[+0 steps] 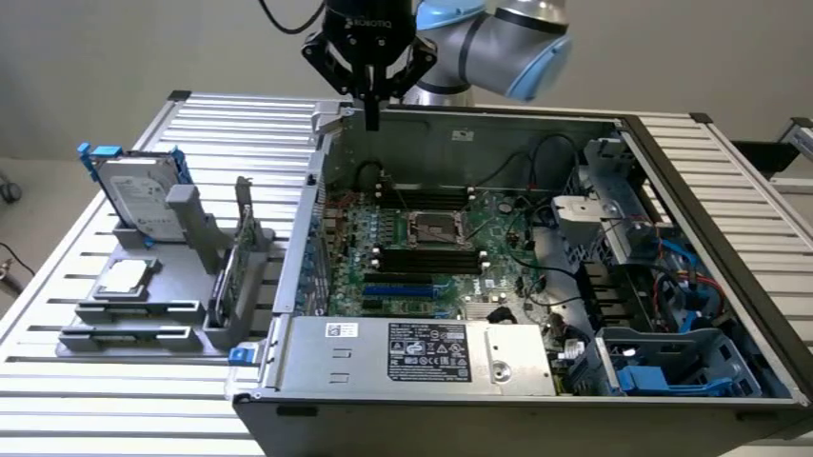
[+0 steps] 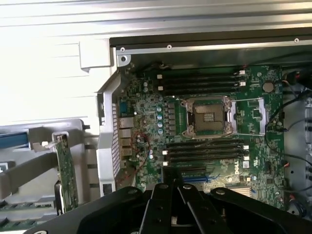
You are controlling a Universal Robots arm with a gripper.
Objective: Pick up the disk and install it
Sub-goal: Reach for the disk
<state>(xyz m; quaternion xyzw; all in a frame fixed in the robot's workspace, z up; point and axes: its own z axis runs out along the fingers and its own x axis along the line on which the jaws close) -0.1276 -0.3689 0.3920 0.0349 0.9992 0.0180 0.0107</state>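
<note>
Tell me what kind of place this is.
Probably a robotics lab bench for computer assembly: a robot arm hangs over an open computer case on a slatted metal table, with the disk standing in a grey parts rack beside it.

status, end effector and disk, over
End effector shut, empty, over motherboard in computer case. Disk standing in grey rack, exterior view's left, untouched. Green card stands between disk and case.

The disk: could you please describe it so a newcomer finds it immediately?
At the exterior view's left of the open computer case sits a grey rack. The disk stands at its far end: a silver slab framed in blue, unlike the square chip and green card.
</note>
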